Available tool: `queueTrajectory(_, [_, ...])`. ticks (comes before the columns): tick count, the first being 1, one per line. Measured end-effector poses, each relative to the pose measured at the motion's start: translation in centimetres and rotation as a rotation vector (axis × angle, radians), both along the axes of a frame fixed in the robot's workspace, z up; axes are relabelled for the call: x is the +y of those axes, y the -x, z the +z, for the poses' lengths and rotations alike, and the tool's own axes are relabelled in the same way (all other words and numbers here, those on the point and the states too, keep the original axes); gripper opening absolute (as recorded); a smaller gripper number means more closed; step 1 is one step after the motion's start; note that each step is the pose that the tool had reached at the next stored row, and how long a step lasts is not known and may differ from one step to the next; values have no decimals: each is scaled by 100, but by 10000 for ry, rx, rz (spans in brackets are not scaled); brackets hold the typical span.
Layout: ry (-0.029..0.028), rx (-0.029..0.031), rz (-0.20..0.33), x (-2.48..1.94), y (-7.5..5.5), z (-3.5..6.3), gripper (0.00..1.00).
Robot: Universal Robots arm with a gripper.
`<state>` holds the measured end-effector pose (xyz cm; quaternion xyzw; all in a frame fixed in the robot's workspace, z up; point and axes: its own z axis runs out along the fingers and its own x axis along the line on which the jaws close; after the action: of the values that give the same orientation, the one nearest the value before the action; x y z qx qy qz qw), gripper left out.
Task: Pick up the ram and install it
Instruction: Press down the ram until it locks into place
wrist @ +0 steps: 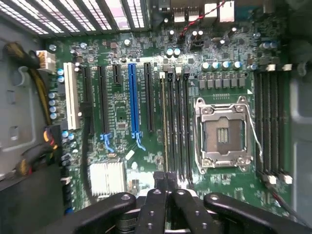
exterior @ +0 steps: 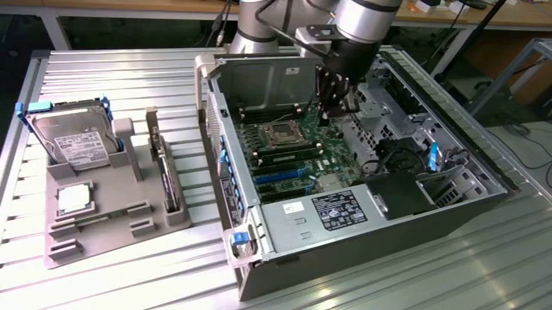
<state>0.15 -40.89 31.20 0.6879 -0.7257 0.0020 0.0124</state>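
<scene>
My gripper (exterior: 333, 111) hangs inside the open computer case (exterior: 362, 213), over the back of the motherboard (exterior: 293, 161). In the wrist view the black fingers (wrist: 155, 195) are pressed together with nothing between them. They are in line with the memory slot farthest from the empty CPU socket (wrist: 224, 134), in the bank of black slots (wrist: 181, 126) beside it. Whether they touch that slot I cannot tell. A second bank of slots (wrist: 273, 126) lies on the socket's other side.
The grey parts holder (exterior: 112, 213) at the exterior view's left carries a silver hard drive (exterior: 74, 142), a CPU (exterior: 74, 197) and an upright expansion card (exterior: 161, 165). Drive cages and cables (exterior: 405, 155) crowd the case's right side. Blue and black expansion slots (wrist: 132, 97) lie beside the memory slots.
</scene>
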Motion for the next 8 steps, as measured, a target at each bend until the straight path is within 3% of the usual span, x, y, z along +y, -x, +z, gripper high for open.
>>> queueTrajectory(3, [3, 3, 0, 1, -15, 250, 11])
queueTrajectory(8, [22, 3, 1, 1, -16, 267, 11])
